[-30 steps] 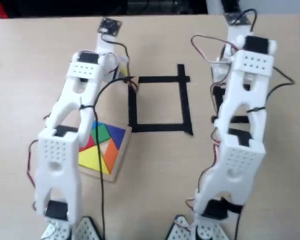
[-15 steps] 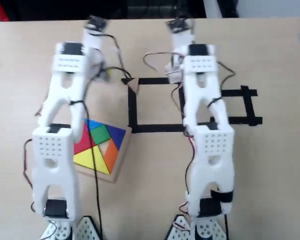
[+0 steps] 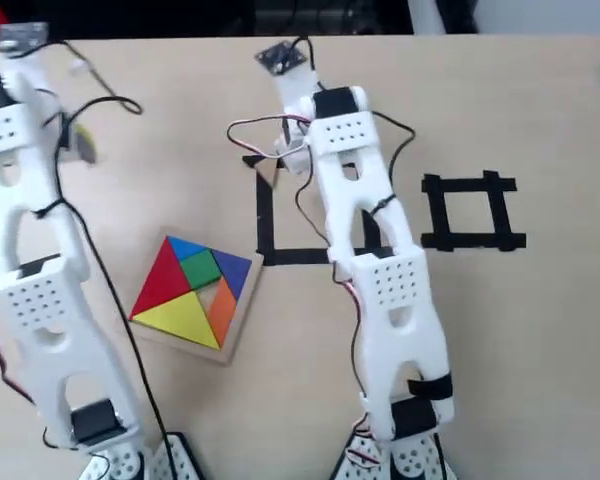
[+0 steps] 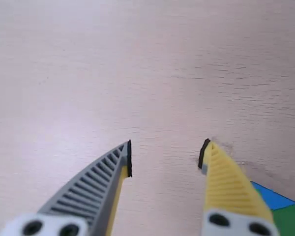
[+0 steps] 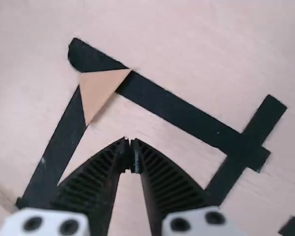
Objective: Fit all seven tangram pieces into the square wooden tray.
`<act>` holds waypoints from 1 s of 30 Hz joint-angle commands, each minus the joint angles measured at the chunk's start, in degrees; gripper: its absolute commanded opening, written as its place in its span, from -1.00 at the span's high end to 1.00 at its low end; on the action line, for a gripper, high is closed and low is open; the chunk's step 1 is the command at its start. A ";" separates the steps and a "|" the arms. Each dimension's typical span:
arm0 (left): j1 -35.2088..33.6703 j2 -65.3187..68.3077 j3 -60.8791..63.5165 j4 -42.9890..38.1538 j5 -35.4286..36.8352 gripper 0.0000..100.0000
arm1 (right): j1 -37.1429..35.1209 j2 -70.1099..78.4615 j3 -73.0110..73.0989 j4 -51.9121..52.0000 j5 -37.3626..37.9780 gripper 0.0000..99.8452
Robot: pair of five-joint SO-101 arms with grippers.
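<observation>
With its tips pressed together beside the triangle (image 5: 99,91) at the tape square's (image 5: 177,110) corner, the right gripper (image 5: 128,149) risked shoving the piece instead of grasping it.

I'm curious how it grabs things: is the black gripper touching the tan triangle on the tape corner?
Apart. In the right wrist view, the right gripper, shut, ends short of the tan triangle, with bare table between them.

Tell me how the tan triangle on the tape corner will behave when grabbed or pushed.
The tan triangle looks thin and rigid, so it is probably stiff and light. It lies flat across the black tape corner, so it likely slides rather than tips or rolls. Its low edges may be hard to pinch.
</observation>
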 commanded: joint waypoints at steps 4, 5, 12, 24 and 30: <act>-4.44 -0.53 6.64 0.35 -5.80 0.52 | -5.80 6.11 -4.88 -6.07 -4.57 0.98; -4.88 -0.53 7.16 0.35 -6.15 0.52 | -5.71 6.99 -5.76 -7.91 -6.51 0.98; -7.34 -0.53 7.87 0.44 -6.51 0.52 | -6.07 11.74 -10.59 -13.71 -12.84 0.98; -4.00 -0.53 7.87 -0.18 -6.15 0.52 | -8.00 13.58 -28.53 -3.43 -11.52 0.98; -3.82 -0.53 7.87 -1.41 -3.52 0.52 | -8.00 23.69 -36.09 -12.22 -9.76 0.98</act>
